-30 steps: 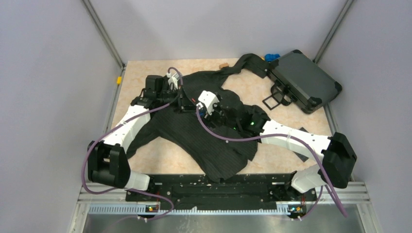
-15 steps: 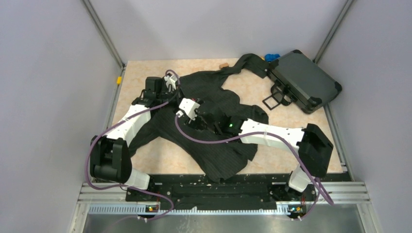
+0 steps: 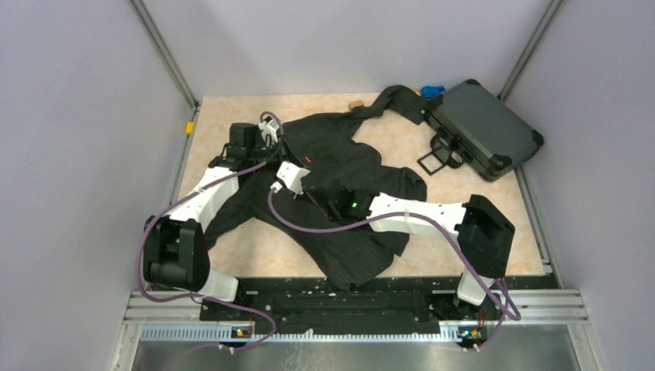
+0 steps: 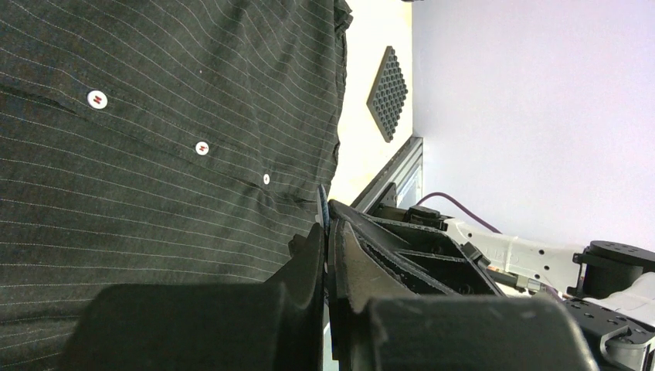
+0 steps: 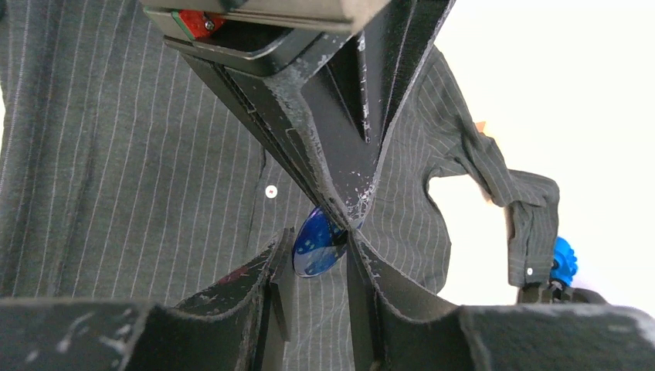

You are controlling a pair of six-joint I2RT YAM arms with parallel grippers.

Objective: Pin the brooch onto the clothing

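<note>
brooch (image 5: 315,246): blue disc, top edge pinched in my left claw (image 5: 347,210), tips pressed together on it | right claw (image 5: 318,251): fingers close either side of the brooch, cannot tell if they clamp it | shirt (image 5: 116,154): spread on bench (image 3: 255,247) underneath, white button (image 5: 270,192) near brooch | dark case (image 3: 483,127): far right corner

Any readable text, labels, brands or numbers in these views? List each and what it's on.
None readable in any view.
Red tag on the shirt: too small to read.
Buttons: red thread only, no lettering.
Brooch: blue face, no legible mark.
Case: no label visible.
</note>
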